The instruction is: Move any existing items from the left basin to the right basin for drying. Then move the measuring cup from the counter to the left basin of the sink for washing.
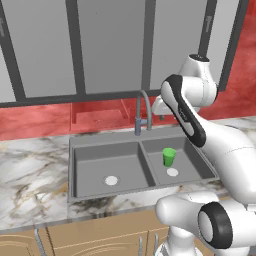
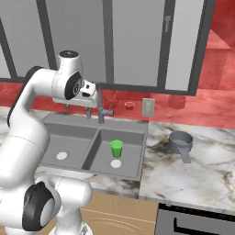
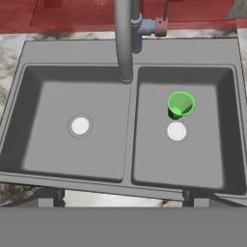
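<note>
kitchen: marble counter [image 2: 193, 176] with a dark grey sink [image 3: 130, 50] set in it, red backsplash, grey cabinets above.
left basin [image 3: 43, 144]: bare apart from its white drain, so the clearing step looks done.
right basin [image 3: 212, 149]: green cup [image 3: 180, 104] upright beside the drain, parked to dry.
measuring cup [image 2: 180, 142]: on the counter right of the sink, well apart from the hand; likely next target.
gripper [image 3: 123, 197]: high over the sink, looking down; fingers spread wide, holding nothing.
</note>
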